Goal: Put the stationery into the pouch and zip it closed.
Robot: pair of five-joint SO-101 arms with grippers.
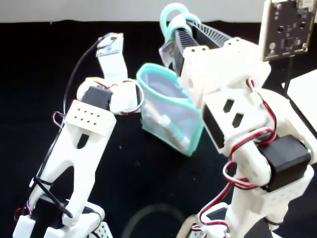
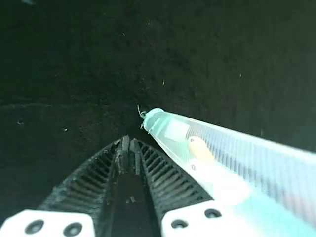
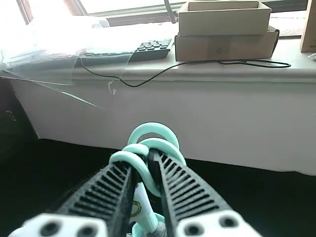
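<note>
A translucent teal pouch (image 1: 168,110) stands open at the table's middle with a white stick-shaped item (image 1: 166,124) inside. In the left wrist view the pouch (image 2: 232,158) lies just beside my left gripper (image 2: 129,144), whose black ribbed fingers are shut with nothing visible between them. In the high view that arm's wrist sits at the pouch's left edge. My right gripper (image 3: 148,159) is shut on a teal coil keychain, loops sticking out past the fingertips. It holds the keychain (image 1: 174,21) above and behind the pouch.
Black cloth covers the table. A white board (image 1: 304,91) lies at the right edge and a circuit board (image 1: 287,27) hangs at the top right. Beyond the table, a white ledge (image 3: 197,74) carries a keyboard (image 3: 148,48) and cardboard boxes (image 3: 224,29).
</note>
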